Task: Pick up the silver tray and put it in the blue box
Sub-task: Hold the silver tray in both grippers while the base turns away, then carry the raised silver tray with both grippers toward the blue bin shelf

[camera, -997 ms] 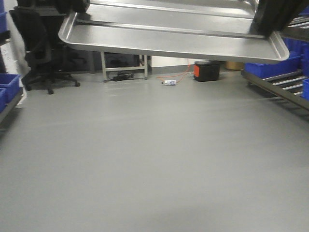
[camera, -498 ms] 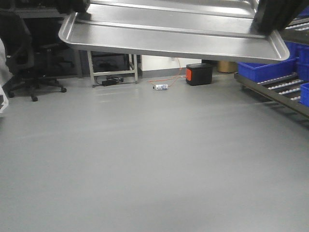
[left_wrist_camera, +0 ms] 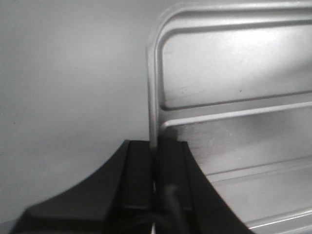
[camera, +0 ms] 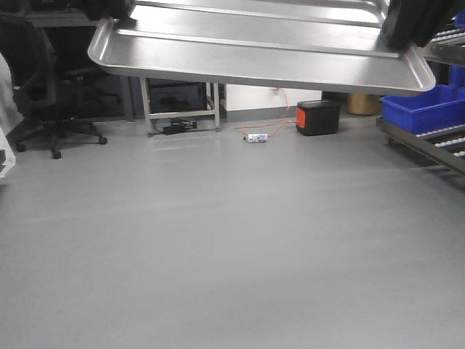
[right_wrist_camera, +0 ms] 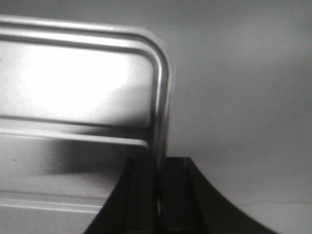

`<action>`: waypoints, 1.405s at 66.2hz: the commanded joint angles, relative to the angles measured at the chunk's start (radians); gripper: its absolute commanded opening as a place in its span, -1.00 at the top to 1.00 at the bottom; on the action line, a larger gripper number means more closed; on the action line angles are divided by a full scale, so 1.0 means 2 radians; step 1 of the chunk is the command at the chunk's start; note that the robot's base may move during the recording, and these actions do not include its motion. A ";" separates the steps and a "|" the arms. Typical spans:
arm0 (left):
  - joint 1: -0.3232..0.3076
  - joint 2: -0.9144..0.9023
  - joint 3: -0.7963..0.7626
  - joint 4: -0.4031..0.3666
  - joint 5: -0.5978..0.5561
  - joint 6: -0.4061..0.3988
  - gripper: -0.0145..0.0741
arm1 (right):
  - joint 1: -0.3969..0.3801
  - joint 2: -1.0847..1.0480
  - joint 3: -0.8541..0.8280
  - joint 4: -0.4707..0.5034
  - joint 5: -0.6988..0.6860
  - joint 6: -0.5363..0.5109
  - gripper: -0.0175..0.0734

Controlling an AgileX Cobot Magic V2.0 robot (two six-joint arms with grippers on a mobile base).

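Metal rim pinched at both ends: the silver tray (camera: 254,54) hangs roughly level in mid-air over bare floor (camera: 218,240), with the left fingers (left_wrist_camera: 139,163) closed tight on its left short rim near a corner and the right fingers (right_wrist_camera: 141,180) clamped the same way on the opposite rim, thin edge sandwiched between them. I'd call this the carry step, grab done, drop-off not yet. Next move looks like getting it over the blue box (camera: 425,109) on the roller rack (camera: 421,142) off to the right, then lowering it flat and letting go both sides together
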 commanded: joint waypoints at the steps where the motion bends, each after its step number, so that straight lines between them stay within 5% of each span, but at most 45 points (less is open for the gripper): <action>1: -0.001 -0.020 -0.014 0.024 0.003 0.004 0.89 | -0.001 -0.017 -0.017 -0.031 -0.015 -0.006 0.49; 93: 0.000 -0.020 -0.014 0.019 0.002 0.004 0.89 | -0.001 -0.017 -0.017 -0.031 -0.015 -0.006 0.49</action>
